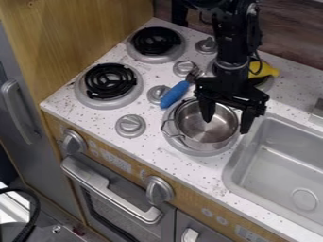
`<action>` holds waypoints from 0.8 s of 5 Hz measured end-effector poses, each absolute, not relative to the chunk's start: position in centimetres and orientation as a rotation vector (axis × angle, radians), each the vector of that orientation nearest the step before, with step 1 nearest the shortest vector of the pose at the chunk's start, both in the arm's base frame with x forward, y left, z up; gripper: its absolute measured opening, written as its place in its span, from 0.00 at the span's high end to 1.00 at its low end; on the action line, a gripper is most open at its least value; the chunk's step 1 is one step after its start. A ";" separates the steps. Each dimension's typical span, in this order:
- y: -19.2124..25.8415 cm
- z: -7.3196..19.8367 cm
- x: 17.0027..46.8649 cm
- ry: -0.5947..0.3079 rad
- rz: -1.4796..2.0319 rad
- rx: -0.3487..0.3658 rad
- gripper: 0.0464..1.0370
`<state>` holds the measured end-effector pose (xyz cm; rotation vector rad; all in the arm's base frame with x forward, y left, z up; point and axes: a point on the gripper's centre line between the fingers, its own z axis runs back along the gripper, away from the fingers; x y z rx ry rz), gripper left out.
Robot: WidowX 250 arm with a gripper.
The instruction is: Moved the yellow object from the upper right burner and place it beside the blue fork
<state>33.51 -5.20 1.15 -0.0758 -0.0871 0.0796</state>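
while gripper (227, 120) overhangs pot (205, 132), yellow object (266, 71) behind

Hangs black arm (234, 28) down from top edge of view, right of ctr, approx. vert. Has pale ring round wrist (231, 75), w/ thin cable (259, 53) looped on view's R side. Points gripper (226, 126) down at lower end, w/ fingers (206, 108) spread wide, gap btwn. Sets view's R tip a bit lower than L.
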 end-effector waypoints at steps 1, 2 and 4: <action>-5.2 0.0 32.9 -0.048 0.079 -0.069 0.04; -6.1 0.2 35.8 -0.090 0.009 -0.076 0.04; -7.1 2.7 42.1 -0.248 -0.176 -0.003 0.04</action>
